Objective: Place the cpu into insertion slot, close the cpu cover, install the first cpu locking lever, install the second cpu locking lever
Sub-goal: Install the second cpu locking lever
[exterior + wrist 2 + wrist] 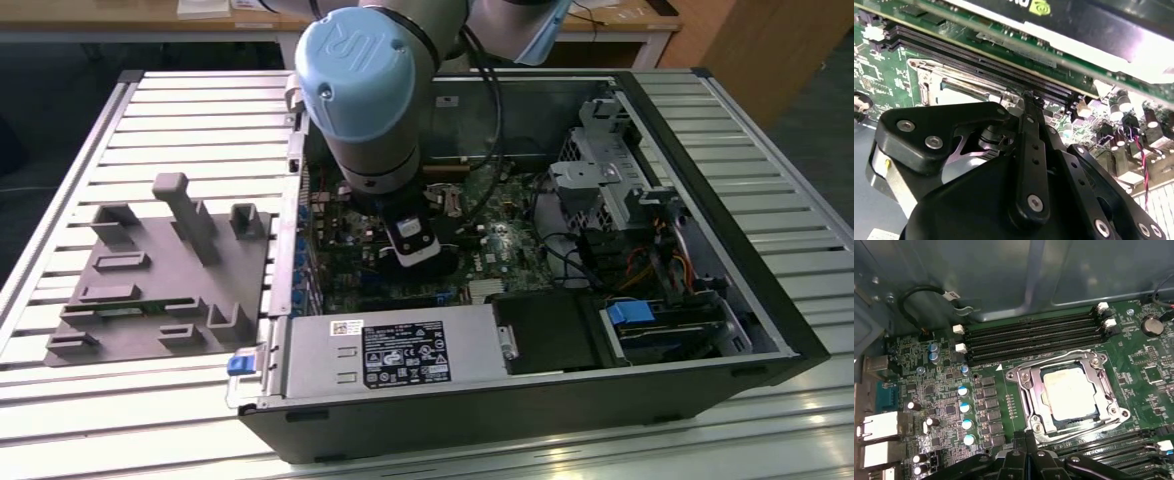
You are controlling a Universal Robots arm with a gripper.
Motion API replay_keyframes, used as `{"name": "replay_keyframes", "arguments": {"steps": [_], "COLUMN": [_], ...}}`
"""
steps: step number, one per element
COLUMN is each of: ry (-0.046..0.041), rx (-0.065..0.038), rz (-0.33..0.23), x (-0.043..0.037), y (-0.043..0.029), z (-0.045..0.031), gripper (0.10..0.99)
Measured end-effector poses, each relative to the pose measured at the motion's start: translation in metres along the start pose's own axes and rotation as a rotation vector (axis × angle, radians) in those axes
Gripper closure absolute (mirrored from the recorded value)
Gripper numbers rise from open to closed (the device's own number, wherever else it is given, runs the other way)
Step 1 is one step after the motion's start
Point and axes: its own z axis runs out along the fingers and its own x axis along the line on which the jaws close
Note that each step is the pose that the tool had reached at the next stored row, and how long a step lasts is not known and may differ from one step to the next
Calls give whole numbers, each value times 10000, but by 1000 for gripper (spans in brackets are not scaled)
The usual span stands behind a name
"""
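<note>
The slatted white metal desk [160, 120] carries an open black desktop computer case [534, 400] lying on its side, with a grey moulded plastic fixture tray [160, 270] beside it on the exterior view's left. The grey and light-blue robot arm [367, 90] reaches down into the case over the green motherboard [929, 400]. A silver power supply box [387, 355] sits along the near edge of the case, on the camera's side of the arm.

The black end effector [1026, 100] is low over the board. In the second wrist view its two fingers [1029, 150] appear pressed together into one narrow black bar, with nothing between them, though the tips are partly hidden by the linkage, so this reading is tentative. The tips are just at the near edge of the insertion slot [1026, 390], the square socket with a grey metal rim.

The cpu [1070, 391], a small flat square chip with a silvery-tan top, lies flat inside that socket, just beyond the fingertips in the first wrist view. The cpu cover [1104, 375], a thin silver-grey metal frame with a square window, appears to lie down around the chip, framing it. Long black memory slots [1029, 337] run along the socket's far side from the end effector, and more run on its near side, beside the fingers.
</note>
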Motion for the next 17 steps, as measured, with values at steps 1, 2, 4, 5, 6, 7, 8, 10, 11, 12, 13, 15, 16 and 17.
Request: {"name": "replay_keyframes", "arguments": {"steps": [1, 2, 4, 5, 6, 7, 8, 10, 11, 12, 13, 15, 16, 17], "ry": [-1, -4, -10, -10, -11, -11, -11, -11, -11, -11, -11, -22, -31, -42], "rx": [0, -1, -3, -2, -4, -4, -3, -4, -3, -4, 1, 49, 100, 153], "rz": [-1, -2, -4, -4, -4, -4, -3, -4, -3, -3, -4, -9, -16, -24], "x": [-1, -1, -2, -2, -3, -6, -12, -35, -53, -70, -81, -89, -93, -98], "y": [6, 13, 26, 30, 33, 36, 38, 45, 49, 53, 56, 67, 77, 86], "z": [-15, -30, -59, -67, -70, -73, -74, -73, -72, -71, -71, -68, -65, -63], "gripper": [984, 984, 984, 984, 984, 984, 984, 984, 984, 984, 984, 984, 984, 984]}}
